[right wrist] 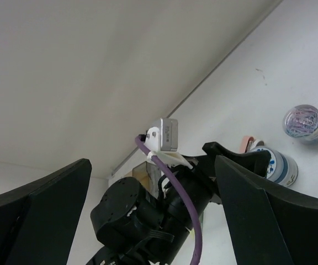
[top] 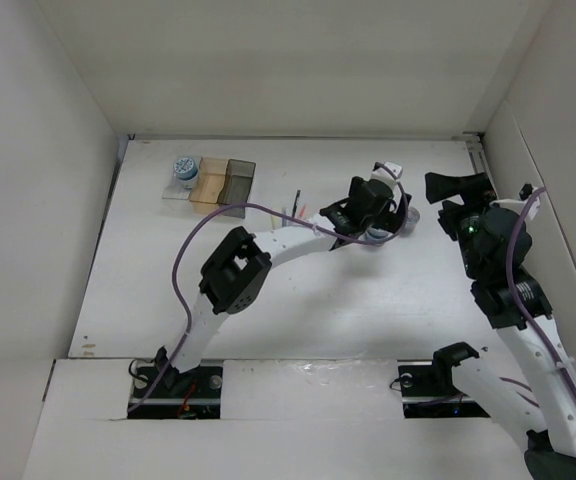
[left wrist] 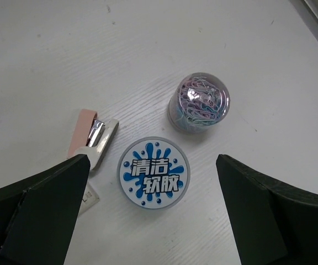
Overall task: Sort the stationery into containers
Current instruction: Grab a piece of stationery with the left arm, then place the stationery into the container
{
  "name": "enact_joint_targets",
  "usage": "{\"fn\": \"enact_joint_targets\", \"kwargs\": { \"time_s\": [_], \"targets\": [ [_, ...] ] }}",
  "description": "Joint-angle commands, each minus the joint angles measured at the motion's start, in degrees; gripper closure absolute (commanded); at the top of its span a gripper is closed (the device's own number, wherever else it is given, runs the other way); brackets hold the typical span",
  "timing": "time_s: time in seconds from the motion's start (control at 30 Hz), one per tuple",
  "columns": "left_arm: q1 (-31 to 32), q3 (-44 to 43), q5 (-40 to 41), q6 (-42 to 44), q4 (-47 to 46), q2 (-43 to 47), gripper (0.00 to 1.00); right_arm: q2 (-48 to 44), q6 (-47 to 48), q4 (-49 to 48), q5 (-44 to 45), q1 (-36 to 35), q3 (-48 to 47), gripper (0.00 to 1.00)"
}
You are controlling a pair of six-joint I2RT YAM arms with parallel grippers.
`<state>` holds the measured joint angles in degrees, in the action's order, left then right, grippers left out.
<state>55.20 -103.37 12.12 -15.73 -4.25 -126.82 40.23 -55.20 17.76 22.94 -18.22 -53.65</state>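
A round blue-and-white tub of cleaning gel lies flat on the white table, directly below my open left gripper, between its fingers and not touched. It also shows in the right wrist view. In the top view the left gripper partly hides it. A second blue-and-white tub sits in the clear tray of the containers at the far left, beside the amber tray and the dark grey tray. Thin pens lie right of the trays. My right gripper is open, empty and raised.
A clear round tub of coloured paper clips stands just beyond the gel tub, also in the right wrist view. A pink-and-white stapler-like item lies left of the gel tub. White walls enclose the table on three sides.
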Motion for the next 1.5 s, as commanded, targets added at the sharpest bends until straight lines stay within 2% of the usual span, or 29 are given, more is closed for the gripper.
{"fn": "enact_joint_targets", "kwargs": {
  "time_s": [0.0,0.2,0.47,0.6,0.63,0.7,0.73,0.77,0.9,1.1,1.33,1.47],
  "targets": [
    [0.61,-4.29,1.94,2.54,2.84,-1.75,0.00,0.20,1.23,-0.44,-1.14,-0.50,-2.16,0.00],
    [0.61,-5.35,1.42,3.07,3.46,-4.13,0.00,0.20,1.23,-1.06,-1.14,-0.50,-1.55,0.00],
    [0.61,-4.82,0.37,4.12,3.46,-5.80,0.08,0.20,1.23,-2.11,-1.85,-0.50,-1.02,0.00],
    [0.61,-5.35,-1.22,4.12,3.46,-6.42,0.20,0.73,1.23,-2.11,-2.37,-0.50,-0.49,0.00],
    [0.61,-5.35,-1.22,4.12,3.46,-6.42,0.27,0.73,1.23,-2.11,-2.37,-0.50,0.03,0.00],
    [0.61,-5.35,-1.22,4.12,2.94,-6.42,0.33,0.73,1.23,-2.64,-2.37,-0.50,0.03,0.00],
    [0.61,-5.35,-1.22,4.12,2.93,-6.42,0.38,0.73,1.23,-2.64,-2.37,-0.50,0.03,0.00],
    [0.61,-3.87,-1.22,4.12,2.32,-6.42,0.50,0.73,1.23,-2.64,-2.37,-0.50,0.03,0.00],
    [0.61,-0.96,-1.92,2.55,-0.31,-0.81,0.63,0.11,1.76,-2.64,-1.85,-0.50,0.56,0.00],
    [0.61,5.10,-3.33,-0.18,-6.03,11.14,0.70,-0.94,1.76,-2.64,-1.32,-0.50,0.56,0.00],
    [0.08,12.83,4.04,-1.23,-7.26,24.07,0.70,-0.94,1.76,-2.64,-1.32,-0.50,0.56,0.00],
    [-4.30,20.64,8.96,-3.86,-6.21,30.75,0.71,-0.94,1.76,-3.95,-2.37,-0.50,1.61,0.00]
  ]
}}
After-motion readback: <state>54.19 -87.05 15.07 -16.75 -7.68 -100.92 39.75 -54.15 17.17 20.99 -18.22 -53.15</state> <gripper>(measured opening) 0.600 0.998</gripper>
